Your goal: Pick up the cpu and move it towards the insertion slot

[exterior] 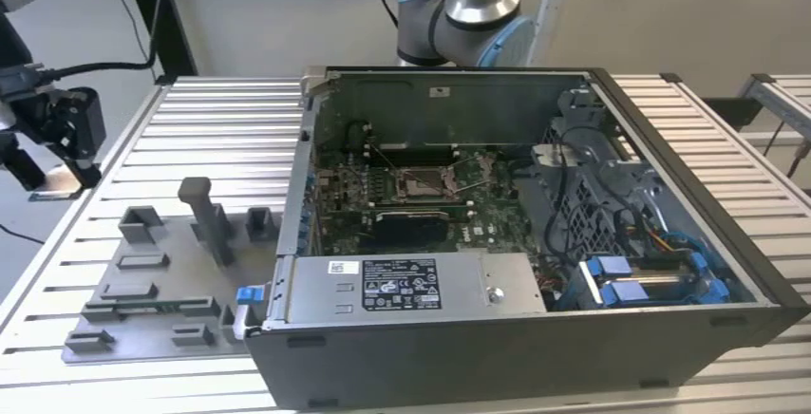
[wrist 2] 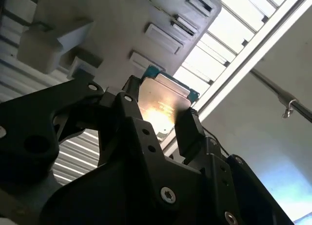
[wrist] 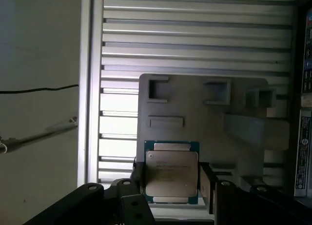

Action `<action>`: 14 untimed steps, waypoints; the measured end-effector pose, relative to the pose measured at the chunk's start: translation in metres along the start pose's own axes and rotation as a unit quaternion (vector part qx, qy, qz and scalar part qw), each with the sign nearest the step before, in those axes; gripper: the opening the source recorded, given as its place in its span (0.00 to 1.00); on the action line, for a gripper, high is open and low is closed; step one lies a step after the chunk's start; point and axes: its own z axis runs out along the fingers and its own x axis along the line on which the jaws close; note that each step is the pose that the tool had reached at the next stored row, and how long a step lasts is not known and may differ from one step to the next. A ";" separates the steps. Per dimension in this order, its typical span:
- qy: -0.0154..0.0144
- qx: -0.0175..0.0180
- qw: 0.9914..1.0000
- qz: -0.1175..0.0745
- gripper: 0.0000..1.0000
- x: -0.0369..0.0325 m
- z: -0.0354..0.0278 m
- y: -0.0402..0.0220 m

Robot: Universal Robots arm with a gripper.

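silver-framed and dark-centred, the insertion slot (exterior: 424, 181) sits amid green circuit board inside the open computer case (exterior: 507, 357) in the exterior view, while the grey fixture plate (exterior: 171, 314) lies on the slatted counter (exterior: 216, 120) just beside the case, on the exterior view's left. in the first wrist view the claw (wrist: 171, 185) pinches the cpu (wrist: 171, 170) by two opposite edges, its pale top towards the camera and the fixture plate behind it. in the second wrist view black fingers (wrist 2: 187, 130) press on either side of the glinting cpu.
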 end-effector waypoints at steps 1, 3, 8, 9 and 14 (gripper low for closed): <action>0.000 0.000 1.000 0.000 0.00 0.0000 -0.0042 0.0002; 0.000 0.000 1.000 0.000 0.00 -0.0001 -0.0135 0.0005; 0.000 0.001 1.000 0.000 0.00 -0.0002 -0.0356 0.0013; 0.000 0.001 1.000 0.000 0.00 -0.0003 -0.0376 0.0014; 0.000 0.001 1.000 0.000 0.00 -0.0002 -0.0399 0.0015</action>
